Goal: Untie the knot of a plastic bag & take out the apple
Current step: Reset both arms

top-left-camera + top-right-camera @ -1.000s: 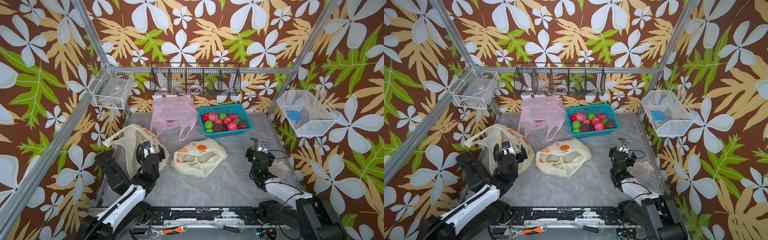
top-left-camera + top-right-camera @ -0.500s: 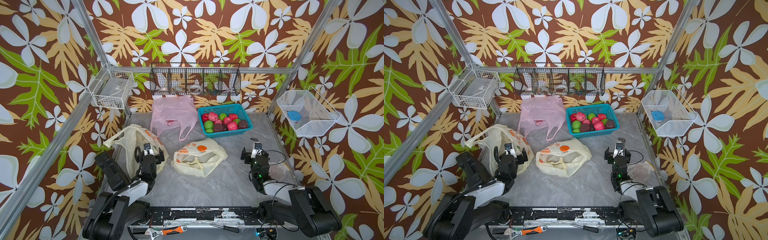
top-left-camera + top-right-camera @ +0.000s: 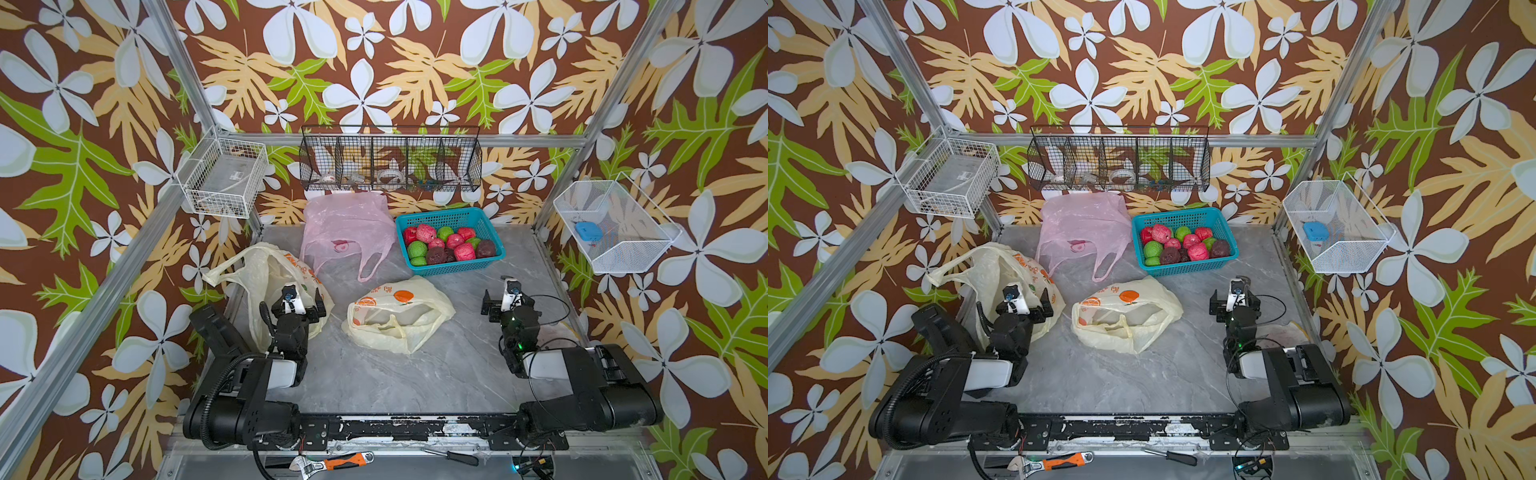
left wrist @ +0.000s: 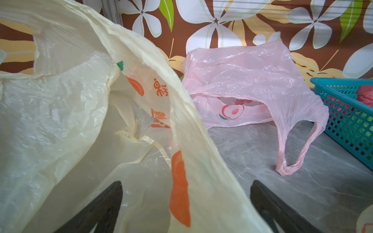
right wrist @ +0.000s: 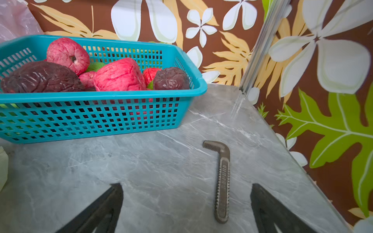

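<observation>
Three plastic bags lie slack with their mouths loose, and no knot shows on any of them. One cream bag [image 3: 257,282] is at the left, another cream bag [image 3: 399,318] is in the middle, and a pink bag [image 3: 345,230] is at the back. Several red, green and dark apples [image 3: 426,233] fill the teal basket [image 3: 451,266]. My left gripper [image 3: 300,301] is open against the left cream bag [image 4: 80,121], whose wall hangs between the jaws. My right gripper [image 3: 503,293] is open and empty over bare table [image 5: 161,171], in front of the basket [image 5: 90,96].
A toothed metal wrench jaw [image 5: 222,181] lies on the table by the right gripper. Wire baskets hang on the left wall [image 3: 222,183], the back wall [image 3: 390,162] and the right wall [image 3: 615,228]. A wrench [image 3: 332,461] and a screwdriver [image 3: 451,456] lie below the front rail.
Both arms have folded down low toward the front rail. The grippers stay open and near where they were, and the bags and basket have not moved.
</observation>
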